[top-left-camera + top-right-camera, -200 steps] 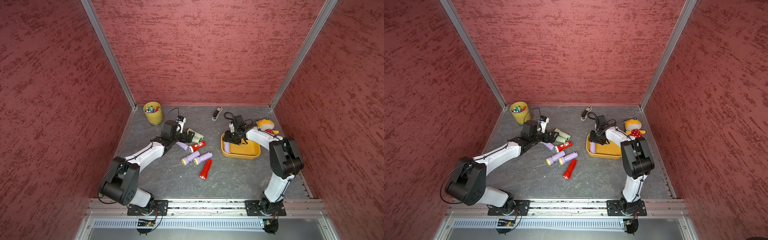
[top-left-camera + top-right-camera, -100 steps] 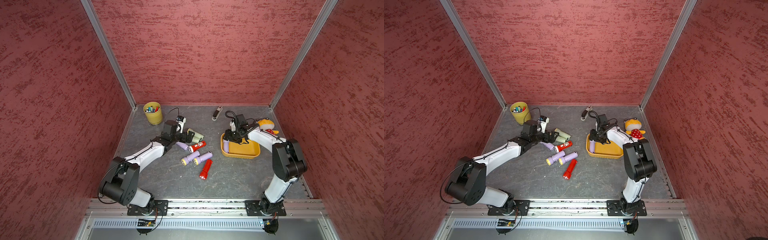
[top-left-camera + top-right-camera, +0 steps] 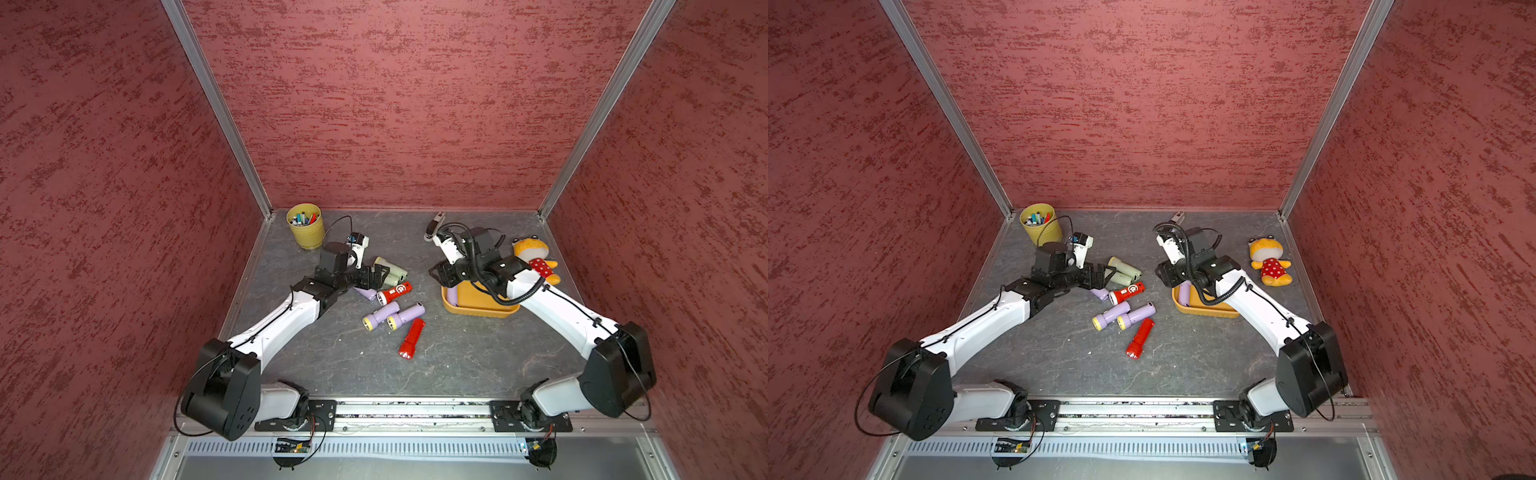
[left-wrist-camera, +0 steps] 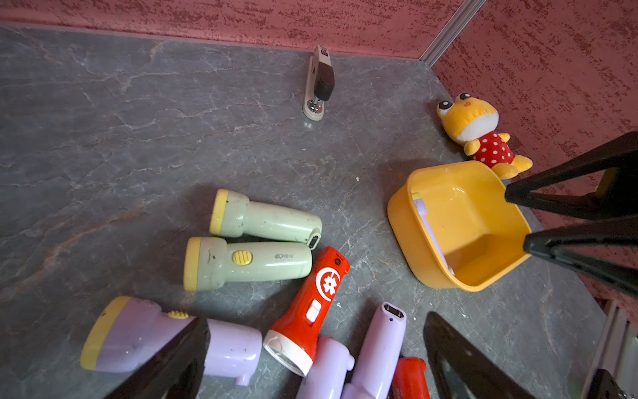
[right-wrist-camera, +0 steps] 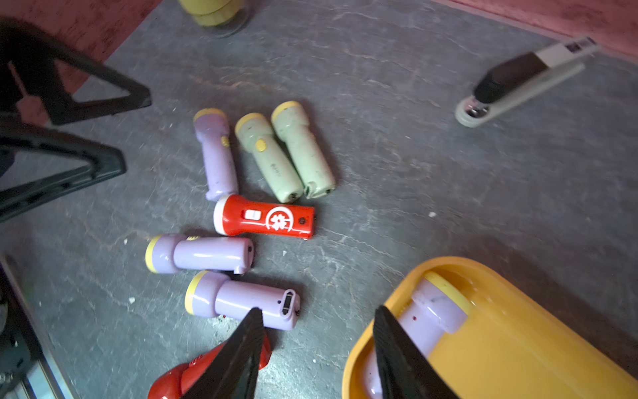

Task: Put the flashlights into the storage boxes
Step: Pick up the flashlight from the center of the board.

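Observation:
Several flashlights lie in a loose pile mid-table: two pale green [image 3: 392, 272], two red [image 3: 395, 292] [image 3: 412, 338], and lilac ones [image 3: 380, 316]. My left gripper [image 4: 314, 324] hangs open just over this pile, its fingers [image 4: 179, 355] astride a lilac and a red flashlight without touching them. The orange-yellow storage box [image 3: 478, 309] stands to the right, with one lilac flashlight [image 5: 435, 311] lying along its left wall. My right gripper [image 5: 317, 311] is open and empty above the box's left rim [image 5: 448, 262], one finger over the floor and one over the box.
A yellow cup of pens [image 3: 306, 226] stands at the back left. A grey-black stapler [image 4: 319, 83] lies by the back wall. An orange plush toy [image 3: 1268, 259] sits behind the box on the right. Red walls close three sides.
The right arm's elbow has swung down toward the front right and its gripper has shifted slightly left at the box's end. The left arm has moved a little, its elbow swinging down toward the front left.

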Motion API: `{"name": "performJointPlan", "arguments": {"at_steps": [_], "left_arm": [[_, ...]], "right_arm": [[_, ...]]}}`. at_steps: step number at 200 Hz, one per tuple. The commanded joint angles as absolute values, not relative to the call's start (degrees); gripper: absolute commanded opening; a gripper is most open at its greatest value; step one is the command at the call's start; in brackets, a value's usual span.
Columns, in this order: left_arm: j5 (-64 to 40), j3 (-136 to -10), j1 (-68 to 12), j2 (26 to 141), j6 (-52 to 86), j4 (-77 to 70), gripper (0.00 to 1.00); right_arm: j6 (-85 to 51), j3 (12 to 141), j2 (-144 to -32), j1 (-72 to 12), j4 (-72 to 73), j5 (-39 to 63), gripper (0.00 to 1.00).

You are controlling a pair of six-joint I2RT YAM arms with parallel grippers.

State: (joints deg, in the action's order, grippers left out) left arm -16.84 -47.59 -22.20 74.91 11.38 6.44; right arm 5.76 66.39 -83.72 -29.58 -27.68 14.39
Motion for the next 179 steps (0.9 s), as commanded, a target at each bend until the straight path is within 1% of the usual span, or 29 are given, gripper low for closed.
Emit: {"name": "performJointPlan", "arguments": {"at_steps": [1, 40, 66, 100, 141, 179], "left_arm": [[-18.01, -46.41, -22.5, 74.24, 14.43, 10.23, 0.96], [-17.7, -45.84, -21.43, 76.57, 17.75, 11.61, 0.96], [-20.27, -44.41, -17.33, 77.94, 21.92, 11.84, 0.95], [-21.91, -40.56, -13.05, 75.39, 24.86, 10.46, 0.95], [-20.3, -38.59, -11.87, 72.38, 24.73, 10.43, 0.96], [-20.21, -38.5, -11.62, 72.69, 24.29, 10.44, 0.96]], "right_arm": [[18.7, 65.92, -84.43, -32.56, -29.7, 14.33, 0.54], [33.95, 69.59, -90.99, -38.51, -33.43, 13.79, 0.54], [44.95, 73.33, -96.4, -41.13, -36.84, 12.71, 0.54], [56.29, 77.52, -102.07, -43.36, -40.06, 11.77, 0.54], [61.7, 82.88, -107.76, -44.42, -45.69, 14.31, 0.54], [64.36, 84.91, -110.95, -44.98, -49.48, 12.89, 0.54]]}}
